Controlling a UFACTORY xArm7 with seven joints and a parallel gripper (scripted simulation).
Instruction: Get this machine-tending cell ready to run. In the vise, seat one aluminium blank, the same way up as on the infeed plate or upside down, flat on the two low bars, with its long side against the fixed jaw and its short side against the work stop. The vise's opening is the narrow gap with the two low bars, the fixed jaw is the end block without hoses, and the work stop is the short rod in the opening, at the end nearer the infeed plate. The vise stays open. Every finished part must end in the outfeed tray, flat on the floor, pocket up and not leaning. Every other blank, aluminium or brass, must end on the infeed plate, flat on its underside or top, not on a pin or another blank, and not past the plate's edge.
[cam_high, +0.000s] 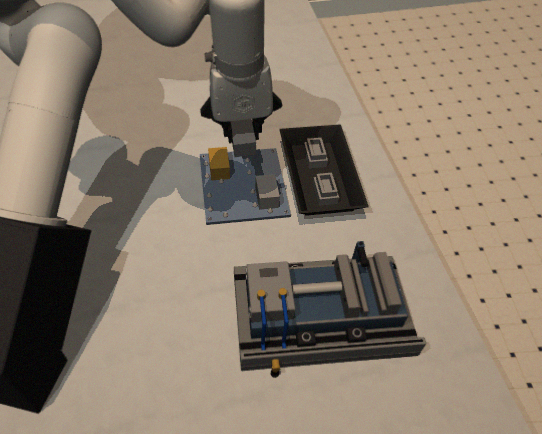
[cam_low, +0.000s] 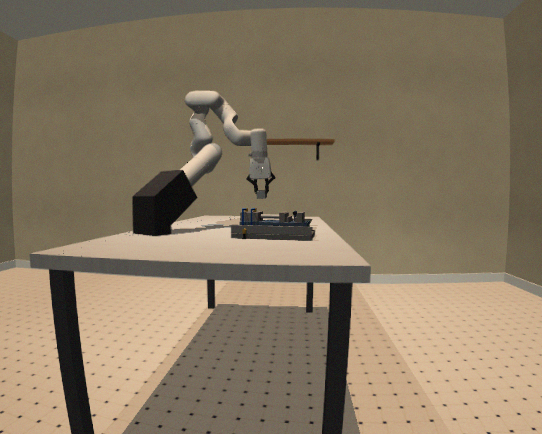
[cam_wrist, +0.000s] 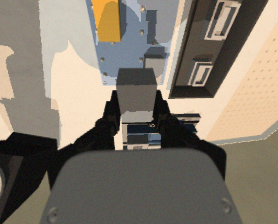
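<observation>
My gripper (cam_high: 244, 139) is shut on a grey aluminium blank (cam_high: 245, 145) and holds it well above the blue infeed plate (cam_high: 245, 188); the blank also shows between the fingers in the wrist view (cam_wrist: 136, 95) and in the exterior view (cam_low: 260, 194). A brass blank (cam_high: 219, 163) lies at the plate's far left. A second aluminium blank (cam_high: 268, 191) lies at its right side. The vise (cam_high: 325, 305) stands nearer the front; its opening (cam_high: 369, 287) with the two low bars holds nothing. Two finished parts (cam_high: 316, 150) (cam_high: 327, 185) lie pocket up in the black outfeed tray (cam_high: 323, 169).
The vise's hosed block (cam_high: 270, 292) with two blue hoses is at its left, the work stop post (cam_high: 360, 251) at the far end of the opening. The arm's dark base (cam_high: 35, 305) stands at the left. The table edge runs along the right.
</observation>
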